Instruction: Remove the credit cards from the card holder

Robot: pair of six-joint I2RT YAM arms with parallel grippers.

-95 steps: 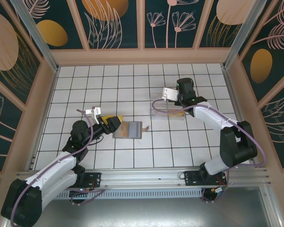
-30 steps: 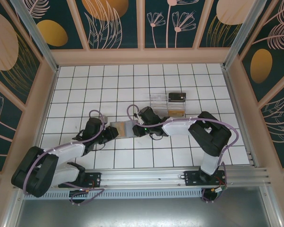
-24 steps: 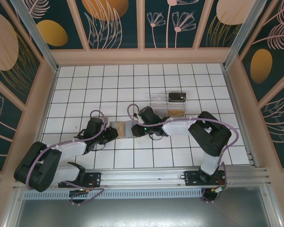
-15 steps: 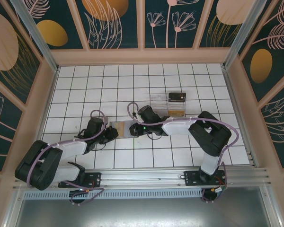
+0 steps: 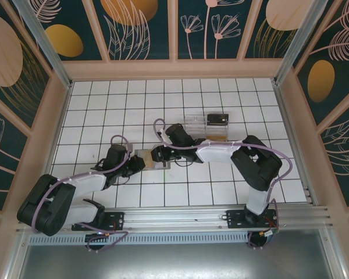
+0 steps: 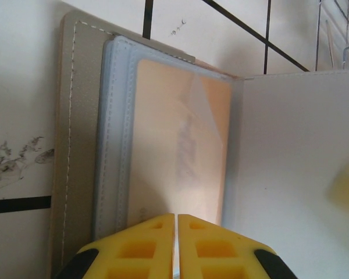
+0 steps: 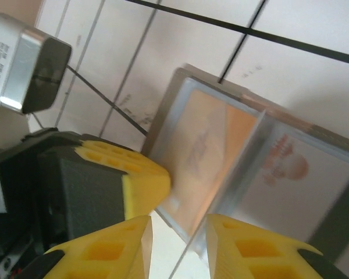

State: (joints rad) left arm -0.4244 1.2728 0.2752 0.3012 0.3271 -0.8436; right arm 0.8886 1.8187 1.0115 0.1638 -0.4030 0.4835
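Over the last second the right gripper (image 7: 179, 232) has slid across the open holder (image 5: 145, 158) toward the left gripper (image 6: 176, 232). Its fingers are apart, with a clear sleeve edge running between them. The left gripper is closed, seemingly pinching the holder's near edge. The tan card (image 6: 174, 145) lies just ahead of both, still sleeved. Judgement: pulling this card comes next.

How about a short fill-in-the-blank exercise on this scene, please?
1. The left gripper, at the card holder's edge, is ____.
2. The right gripper, over the orange card, is ____.
3. The black card lies in the clear ____.
Missing words: shut; open; tray.
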